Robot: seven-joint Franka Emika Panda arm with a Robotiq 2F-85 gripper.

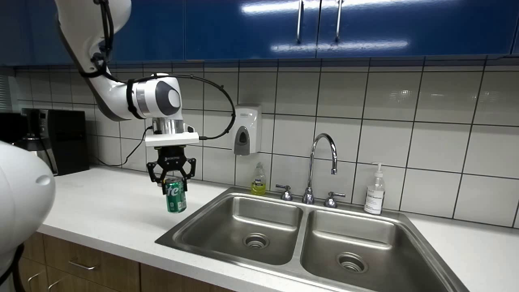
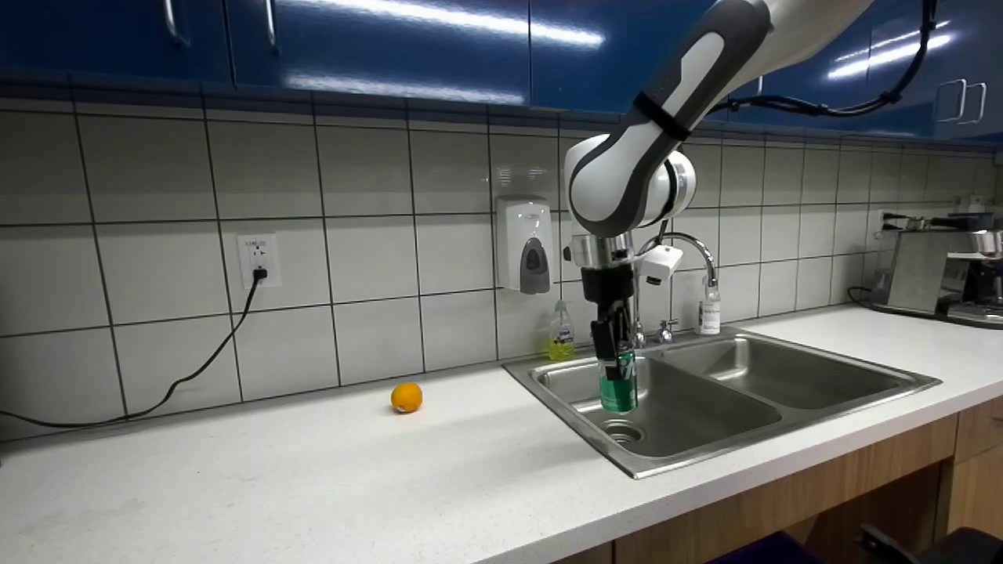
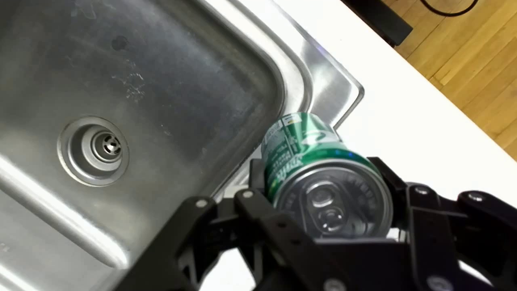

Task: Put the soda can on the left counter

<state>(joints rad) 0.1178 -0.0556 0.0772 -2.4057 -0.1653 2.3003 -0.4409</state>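
Observation:
The green soda can point(image 1: 176, 200) is upright between the fingers of my gripper point(image 1: 175, 186), which is shut on its upper part. It also shows in an exterior view point(image 2: 618, 393), in front of the sink basin. In the wrist view the can point(image 3: 299, 141) has its silvery top toward the camera, with a black finger on each side of it. The can appears raised, near the sink's edge beside the left counter point(image 1: 105, 198). This white counter point(image 2: 337, 478) also stretches away from the sink in an exterior view. The gap under the can is hard to judge.
The steel double sink point(image 1: 302, 239) adjoins the counter, with a tall faucet point(image 1: 311, 166). A yellow soap bottle point(image 1: 258, 182) and a pump bottle point(image 1: 374, 194) stand behind it. An orange point(image 2: 407, 397) lies on the counter near the wall. A black appliance point(image 1: 61, 138) stands far back.

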